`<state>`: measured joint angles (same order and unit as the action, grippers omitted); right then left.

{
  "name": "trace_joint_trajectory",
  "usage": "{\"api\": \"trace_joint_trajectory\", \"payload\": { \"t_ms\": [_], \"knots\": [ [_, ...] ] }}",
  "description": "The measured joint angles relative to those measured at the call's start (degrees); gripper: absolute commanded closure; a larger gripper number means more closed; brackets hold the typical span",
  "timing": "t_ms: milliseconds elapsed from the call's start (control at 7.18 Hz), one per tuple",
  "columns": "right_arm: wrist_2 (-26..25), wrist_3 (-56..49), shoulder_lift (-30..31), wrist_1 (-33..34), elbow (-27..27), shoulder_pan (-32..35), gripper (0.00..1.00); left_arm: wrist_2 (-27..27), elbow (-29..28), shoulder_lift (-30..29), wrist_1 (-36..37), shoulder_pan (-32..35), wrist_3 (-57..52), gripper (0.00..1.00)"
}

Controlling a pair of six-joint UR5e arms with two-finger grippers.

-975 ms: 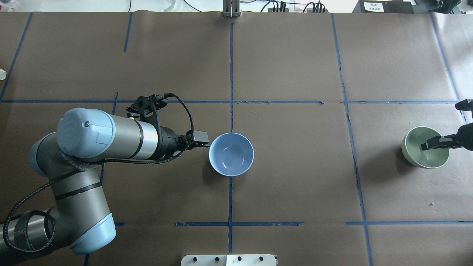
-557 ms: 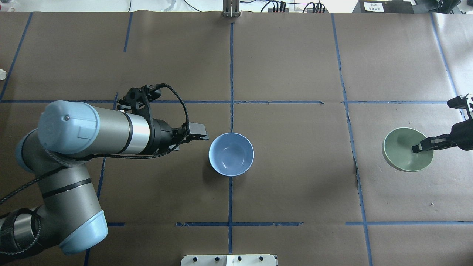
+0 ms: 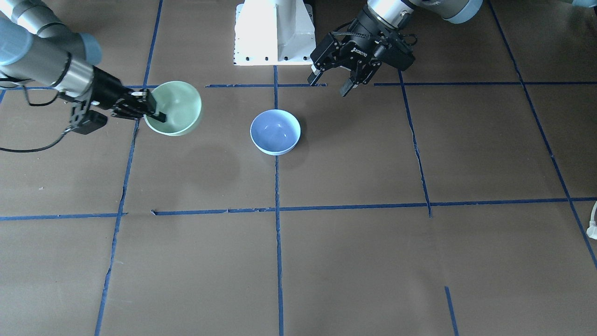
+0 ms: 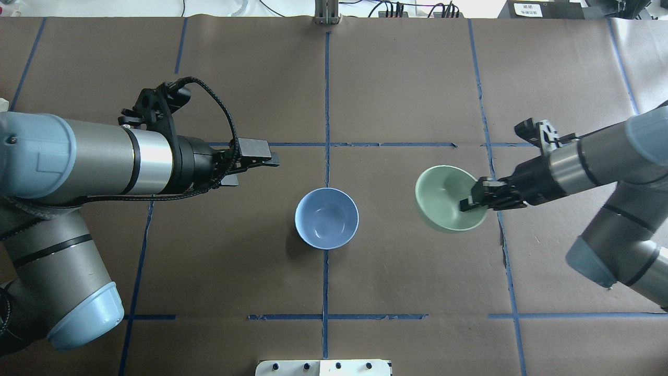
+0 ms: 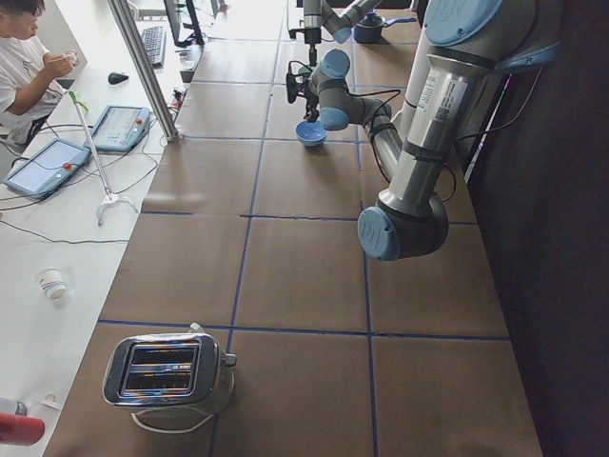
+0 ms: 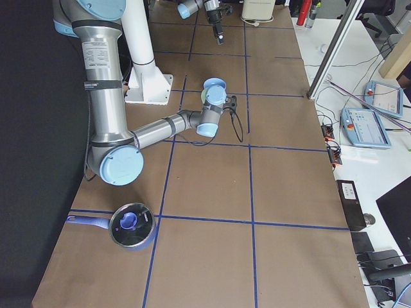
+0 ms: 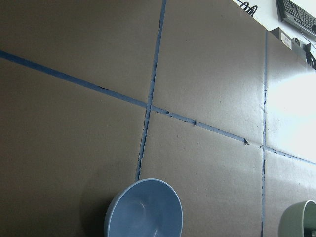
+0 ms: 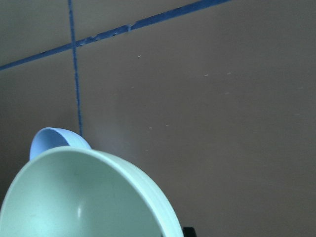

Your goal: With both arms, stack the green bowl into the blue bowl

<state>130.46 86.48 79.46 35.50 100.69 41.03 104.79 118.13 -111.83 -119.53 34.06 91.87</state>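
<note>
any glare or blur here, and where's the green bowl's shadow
Left wrist view: the paper washes out to white glare at the right edge; the blue bowl is sharp. Right wrist view: dim, the green bowl looms close and soft. Front-facing view: a faint shadow lies on the paper apart from the green bowl, nearer the camera.

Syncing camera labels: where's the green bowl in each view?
Front-facing: green bowl upper left.
Overhead: right of centre.
Exterior left: not discernible.
Exterior right: sliver, mostly hidden, upper centre.
Left wrist: bottom-right corner.
Right wrist: bottom left, close.
Landmark: blue bowl on the centre tape line.
</note>
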Motion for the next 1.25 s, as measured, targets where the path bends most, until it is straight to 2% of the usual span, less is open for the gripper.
{"api": "trace_joint_trajectory", "payload": {
  "t_ms": [279, 418, 557, 697, 1254],
  "knots": [
    [-12.53, 8.32, -11.73, 11.98, 0.26, -8.62, 0.99, -0.02, 0.02, 0.03, -0.08, 0.11, 0.13, 0.0],
    [-18.28, 10.15, -15.33, 17.13, 0.17, -12.19, 0.99, -0.02, 0.01, 0.03, -0.08, 0.13, 0.14, 0.0],
    [-22.77, 11.49, -17.17, 19.53, -0.12, -14.92, 0.99, -0.02, -0.03, 0.06, -0.09, 0.13, 0.17, 0.0],
    [-25.44, 12.33, -18.08, 20.47, -0.47, -16.54, 0.99, -0.02, -0.06, 0.09, -0.09, 0.13, 0.21, 0.0],
    [-29.56, 12.77, -18.22, 23.32, -0.7, -17.66, 0.99, -0.02, -0.08, 0.19, -0.09, 0.12, 0.24, 0.0]
  ]
}}
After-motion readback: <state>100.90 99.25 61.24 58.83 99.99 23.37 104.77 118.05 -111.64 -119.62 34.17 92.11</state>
